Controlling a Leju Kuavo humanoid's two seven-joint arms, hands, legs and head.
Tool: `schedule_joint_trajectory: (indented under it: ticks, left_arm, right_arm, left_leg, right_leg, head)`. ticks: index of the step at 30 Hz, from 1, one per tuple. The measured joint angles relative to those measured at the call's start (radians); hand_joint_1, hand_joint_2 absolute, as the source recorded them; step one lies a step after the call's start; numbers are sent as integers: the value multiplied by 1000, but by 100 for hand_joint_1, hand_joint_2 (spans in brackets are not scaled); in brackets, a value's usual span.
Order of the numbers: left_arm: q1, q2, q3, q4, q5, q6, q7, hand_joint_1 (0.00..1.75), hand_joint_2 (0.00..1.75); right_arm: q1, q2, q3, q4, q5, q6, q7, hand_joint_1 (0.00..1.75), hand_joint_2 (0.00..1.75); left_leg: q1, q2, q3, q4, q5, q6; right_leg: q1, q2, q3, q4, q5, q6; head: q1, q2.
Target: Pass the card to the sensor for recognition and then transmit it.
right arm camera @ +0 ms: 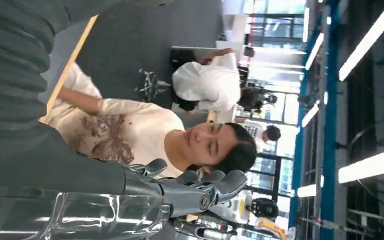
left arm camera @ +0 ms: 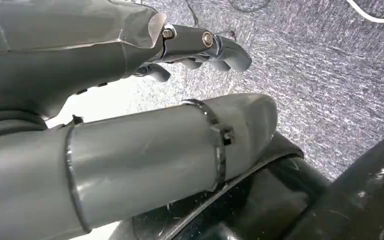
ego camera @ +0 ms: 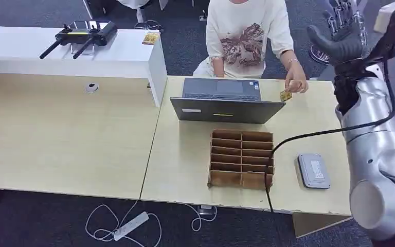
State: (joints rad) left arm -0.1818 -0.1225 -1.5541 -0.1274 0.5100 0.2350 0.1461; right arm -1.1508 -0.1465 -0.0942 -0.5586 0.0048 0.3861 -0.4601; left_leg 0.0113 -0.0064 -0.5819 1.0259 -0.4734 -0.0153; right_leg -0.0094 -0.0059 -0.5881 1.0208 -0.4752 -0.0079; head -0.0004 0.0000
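A person in a white T-shirt sits behind the table and holds a small yellow card (ego camera: 286,95) in one hand (ego camera: 297,84), just right of the laptop (ego camera: 226,100). The grey flat sensor (ego camera: 313,171) lies near the table's front right edge. My right hand (ego camera: 342,32) is raised high at the far right, above and right of the card, with fingers apart and nothing in it; the right wrist view shows that hand (right arm camera: 180,187) empty in front of the person. My left hand (left arm camera: 130,60) hangs over the carpet, fingers loosely bent, holding nothing.
A wooden divided box (ego camera: 241,158) stands in front of the laptop, with a black cable (ego camera: 308,135) running past it. A white counter (ego camera: 56,49) at the back left carries a black controller (ego camera: 82,35). A power strip (ego camera: 130,225) lies on the floor.
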Motion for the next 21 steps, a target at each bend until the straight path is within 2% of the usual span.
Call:
schedule_joint_trajectory:
  ticks: [6, 14, 21]
  left_arm:
    - [0, 0, 0, 0, -1, 0, 0, 0, 0]
    - [1, 1, 0, 0, 25, 6, 0, 0, 0]
    - [1, 3, 0, 0, 29, 6, 0, 0, 0]
  right_arm:
    - [183, -44, 4, -207, -179, 26, -13, 0, 175]
    - [463, -85, 3, -533, -317, 30, 14, 0, 175]
    - [550, -101, -7, -676, -332, 26, 39, 0, 175]
  left_leg:
    - [0, -1, 0, 0, 0, 0]
    - [0, -1, -1, 0, -1, 0]
    - [0, 0, 0, 0, 0, 0]
  right_leg:
    - [0, -1, 0, 0, 0, 0]
    - [0, -1, 0, -1, 0, 0]
    - [0, 0, 0, 0, 0, 0]
  head:
    - [0, 0]
    - [0, 0]
    - [0, 0]
